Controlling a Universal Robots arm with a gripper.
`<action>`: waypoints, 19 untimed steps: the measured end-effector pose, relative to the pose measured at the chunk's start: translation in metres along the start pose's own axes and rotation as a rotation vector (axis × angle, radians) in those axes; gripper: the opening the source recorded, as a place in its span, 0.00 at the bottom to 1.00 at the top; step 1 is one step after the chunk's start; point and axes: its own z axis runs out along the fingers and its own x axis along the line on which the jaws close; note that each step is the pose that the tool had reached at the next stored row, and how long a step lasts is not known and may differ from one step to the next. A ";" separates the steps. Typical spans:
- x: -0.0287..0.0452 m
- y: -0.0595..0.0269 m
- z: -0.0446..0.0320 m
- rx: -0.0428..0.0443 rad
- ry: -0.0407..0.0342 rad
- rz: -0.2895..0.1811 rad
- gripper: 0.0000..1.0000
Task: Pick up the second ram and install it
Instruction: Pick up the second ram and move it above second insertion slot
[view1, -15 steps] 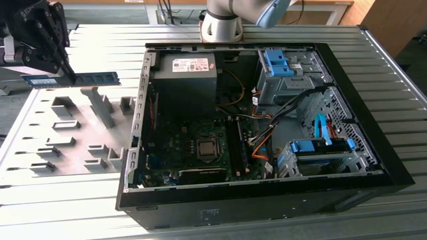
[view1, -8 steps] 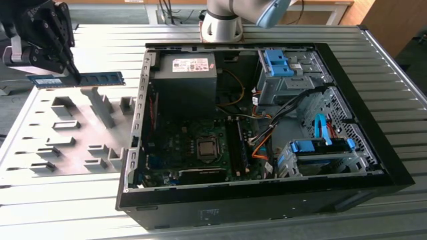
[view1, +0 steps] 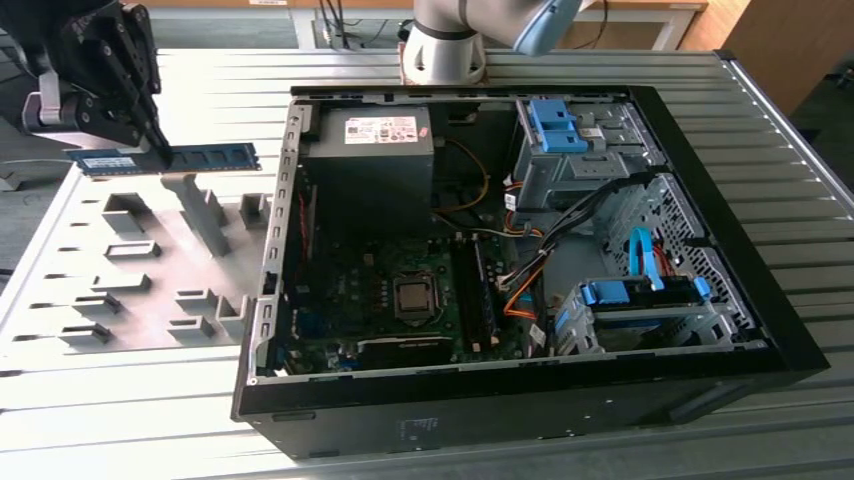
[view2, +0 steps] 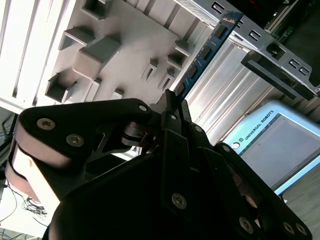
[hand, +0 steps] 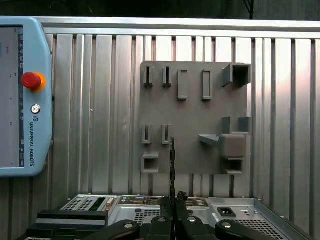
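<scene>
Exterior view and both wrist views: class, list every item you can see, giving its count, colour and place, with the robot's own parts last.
second ram: one, blue-green, held in the hand, off the case's side at the exterior view's left.
fixture plate: one, grey, on the table beside the case.
computer case: one, black, open, on the table.
drive brackets: two, blue, inside the case.
teach pendant: one, light blue and grey, lying on the table.
table: one, ribbed silver metal.
arm: one, silver-grey, base beyond the case.
hand: one, black, shut on the ram.
</scene>
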 end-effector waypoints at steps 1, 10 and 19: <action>0.0000 -0.0009 0.0000 0.0000 0.0000 0.000 0.14; 0.0001 -0.0088 -0.0001 0.0000 0.0000 0.000 0.14; 0.0001 -0.0170 -0.0002 -0.0001 0.0001 0.000 0.14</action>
